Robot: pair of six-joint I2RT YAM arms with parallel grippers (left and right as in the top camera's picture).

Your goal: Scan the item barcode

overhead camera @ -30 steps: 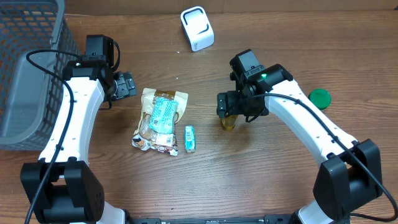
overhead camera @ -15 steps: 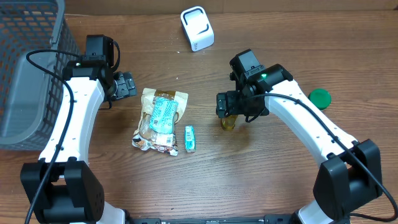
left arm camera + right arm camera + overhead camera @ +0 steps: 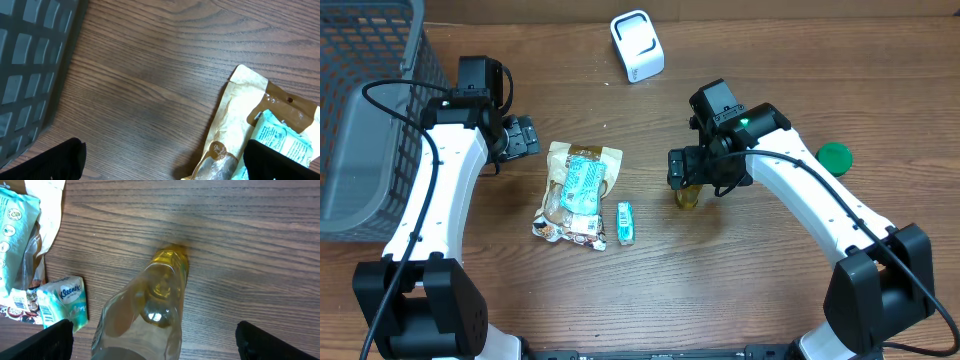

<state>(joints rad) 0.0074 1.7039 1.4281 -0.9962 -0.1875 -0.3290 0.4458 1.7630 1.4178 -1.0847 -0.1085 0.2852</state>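
Note:
A clear bottle of yellow liquid [image 3: 150, 305] stands on the table between the fingers of my right gripper [image 3: 155, 345]. That gripper is wide open, with a gap on each side of the bottle. From overhead the bottle [image 3: 688, 196] shows just below the right gripper [image 3: 687, 168]. A white scanner [image 3: 637, 45] sits at the back centre. A tan snack bag [image 3: 577, 192] and a small teal tissue pack [image 3: 626, 222] lie in the middle. My left gripper [image 3: 523, 137] is open and empty, above the table just left of the bag's top [image 3: 250, 110].
A grey mesh basket [image 3: 360, 100] fills the far left, and its wall [image 3: 30, 65] is close to my left gripper [image 3: 165, 165]. A green cap [image 3: 834, 156] lies at the right, beyond the right arm.

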